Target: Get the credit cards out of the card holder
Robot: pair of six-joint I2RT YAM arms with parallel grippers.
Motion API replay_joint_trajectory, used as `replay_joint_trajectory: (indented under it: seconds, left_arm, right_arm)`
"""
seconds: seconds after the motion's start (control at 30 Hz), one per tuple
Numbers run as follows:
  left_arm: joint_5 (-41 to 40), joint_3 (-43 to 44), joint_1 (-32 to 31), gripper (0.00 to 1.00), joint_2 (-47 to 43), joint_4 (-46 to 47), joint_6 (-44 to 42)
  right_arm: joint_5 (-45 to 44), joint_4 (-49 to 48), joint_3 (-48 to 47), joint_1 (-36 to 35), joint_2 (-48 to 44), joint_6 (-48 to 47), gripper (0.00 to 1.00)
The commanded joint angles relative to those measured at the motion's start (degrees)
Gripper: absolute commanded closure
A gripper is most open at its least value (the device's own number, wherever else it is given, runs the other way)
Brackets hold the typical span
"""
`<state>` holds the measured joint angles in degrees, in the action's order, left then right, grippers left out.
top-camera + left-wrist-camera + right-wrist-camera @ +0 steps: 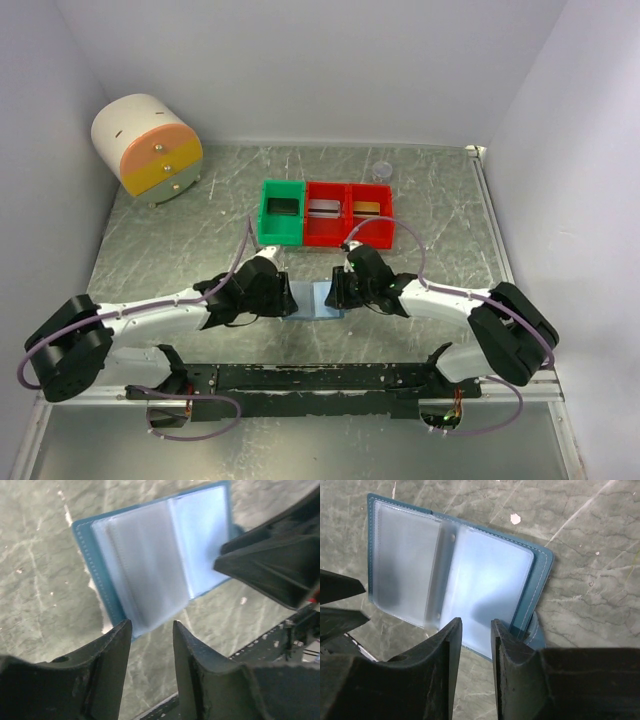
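The card holder [316, 300] is seen lying opened flat on the marbled grey table [180, 260], near its front edge, directly between the two grippers. Its blue-grey cover is turned down against the table and its clear plastic sleeves [145, 570] are turned upward, with the pale lining showing through them. The left gripper [151, 630] is held low over the left side of the holder, its jaws standing apart with a clear gap, and the holder's near edge is seen just at the mouth of that gap. The right gripper [476, 627] is held low over the right side, its jaws apart by a narrower gap, through which a strip of the right-hand page is seen; whether the tips touch that page cannot be told. The credit cards are found farther back on the table, one to each of three bins set touching in a row: the dark card [283, 207] in the green bin [281, 234], the silvery-grey card [323, 208] in the middle red bin [323, 237] and the gold-copper card [366, 208] in the right red bin [370, 235]. A rounded drawer unit [148, 148] is placed at the far left corner
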<state>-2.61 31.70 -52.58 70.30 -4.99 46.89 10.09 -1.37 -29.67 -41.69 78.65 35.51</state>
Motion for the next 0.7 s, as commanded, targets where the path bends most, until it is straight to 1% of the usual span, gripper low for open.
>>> replay_joint_trajectory:
  seconds: [0.0, 0.07, 0.2, 0.37, 0.47, 0.53, 0.63, 0.67]
  left_arm:
    - [0.8, -1.46, 1.38, 0.54, 2.84, 2.58, 3.06]
    - [1.87, -1.34, 1.5, 0.57, 3.75, 4.35, 2.92]
    - [3.32, 0.14, 1.51, 0.61, 5.02, 5.71, 1.9]
    - [3.53, 0.78, 1.59, 0.58, 5.23, 7.04, 1.71]
    - [4.35, 0.92, 1.53, 0.61, 6.09, 7.5, 1.36]
    - [3.39, 1.15, 1.6, 0.66, 6.22, 6.62, 2.08]
    - [0.08, -0.01, 1.53, 0.67, 3.29, 4.32, 3.9]
    - [-1.67, -0.55, 1.57, 0.67, 1.65, 2.92, 4.78]
  right_arm:
    - [-5.25, 4.7, -3.06, -2.04, -0.34, -0.1, 0.69]
    - [-6.16, 5.3, -4.78, -3.22, 0.47, 0.0, 0.68]
    - [-6.96, 5.32, -7.53, -5.09, 2.78, 0.03, 0.68]
    - [-5.59, 2.19, -7.2, -5.34, 4.86, 1.63, 0.68]
    - [-4.67, 0.46, -6.49, -5.46, 6.58, 2.5, 0.67]
    - [-4.14, 0.06, -6.69, -5.54, 7.72, 2.72, 0.63]
    - [-5.36, 0.44, -7.43, -6.77, 7.72, 2.56, 0.54]
    - [-6.53, 1.19, -8.07, -7.37, 7.65, 2.36, 0.49]
